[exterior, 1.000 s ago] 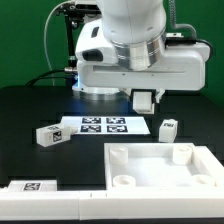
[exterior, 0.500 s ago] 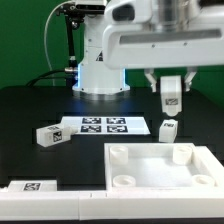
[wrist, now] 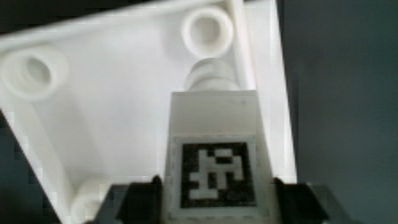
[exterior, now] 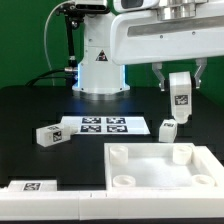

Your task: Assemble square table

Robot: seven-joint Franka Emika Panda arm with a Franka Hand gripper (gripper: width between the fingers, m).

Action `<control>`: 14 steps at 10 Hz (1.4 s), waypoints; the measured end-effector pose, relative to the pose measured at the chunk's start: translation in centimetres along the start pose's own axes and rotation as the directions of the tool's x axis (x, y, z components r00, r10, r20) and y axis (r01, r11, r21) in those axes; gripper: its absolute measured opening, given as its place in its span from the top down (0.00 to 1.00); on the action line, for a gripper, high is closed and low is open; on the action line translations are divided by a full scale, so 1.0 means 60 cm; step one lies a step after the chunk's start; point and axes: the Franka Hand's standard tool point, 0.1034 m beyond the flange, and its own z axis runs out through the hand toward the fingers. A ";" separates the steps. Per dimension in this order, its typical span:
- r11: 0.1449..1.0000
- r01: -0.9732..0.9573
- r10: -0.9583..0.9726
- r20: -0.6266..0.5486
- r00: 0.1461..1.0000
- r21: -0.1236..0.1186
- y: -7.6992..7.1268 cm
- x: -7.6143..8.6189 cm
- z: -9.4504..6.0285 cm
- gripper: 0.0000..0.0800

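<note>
The gripper [exterior: 180, 78] is clamped on a leg [exterior: 180, 95], held in the air near the tabletop's [exterior: 160, 172] far corner at the exterior view's right. If the leg comes down off-centre of a socket [wrist: 208, 30], it may catch the rim and tilt or slip in the grip. A low pass could also knock the leg lying [exterior: 167, 127] on the table just beside.

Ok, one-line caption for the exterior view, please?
Gripper holds a tagged leg in the air above the tabletop, another leg resting by the marker board.
</note>
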 end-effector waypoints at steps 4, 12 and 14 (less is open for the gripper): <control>0.993 0.119 -0.121 -0.156 0.980 -0.020 -0.017 0.035 0.011 0.64; 0.935 0.341 -0.350 -0.109 0.930 -0.092 -0.012 0.100 0.030 0.64; 0.938 0.336 -0.346 -0.148 0.926 -0.089 -0.022 0.097 0.051 0.64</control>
